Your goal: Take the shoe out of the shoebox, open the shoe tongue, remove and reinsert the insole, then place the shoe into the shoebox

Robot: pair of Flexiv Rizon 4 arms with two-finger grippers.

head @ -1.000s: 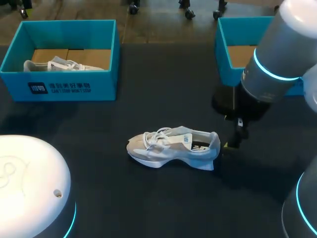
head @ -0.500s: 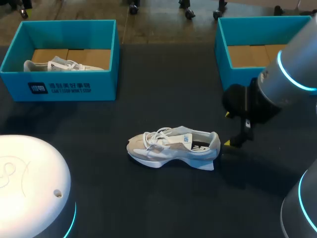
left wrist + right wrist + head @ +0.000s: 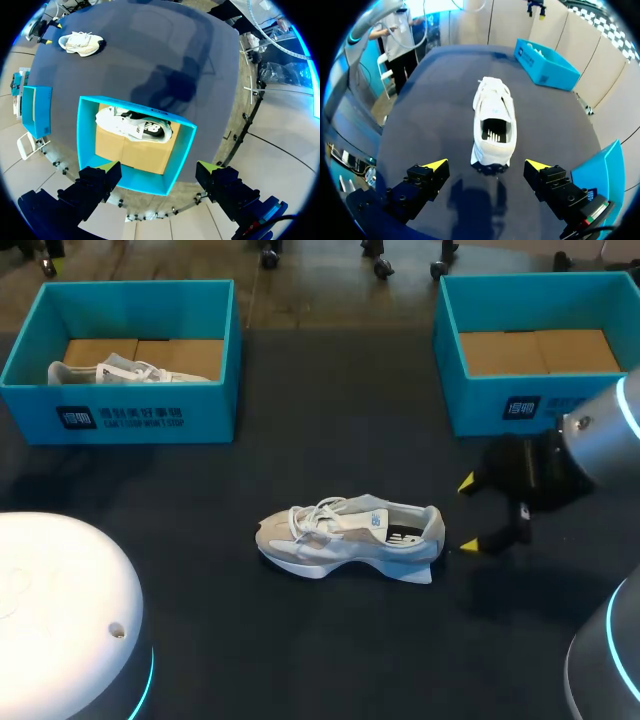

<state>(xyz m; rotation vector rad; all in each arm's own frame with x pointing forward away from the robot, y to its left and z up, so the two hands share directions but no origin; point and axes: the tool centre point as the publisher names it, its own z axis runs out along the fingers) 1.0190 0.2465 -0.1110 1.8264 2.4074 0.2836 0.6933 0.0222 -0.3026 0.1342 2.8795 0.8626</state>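
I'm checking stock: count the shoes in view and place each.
2. One shoe lies on the open table ahead of the right claw; the other shoe sits in the left shoebox. Box walls may hide more.

Right pincer (image 3: pixel 468 514) low, fingers spread wide — left pincer (image 3: pixel 157 167) spread likewise.

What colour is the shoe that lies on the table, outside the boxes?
The shoe is mostly white, with light grey-beige parts. The right wrist view shows it best.
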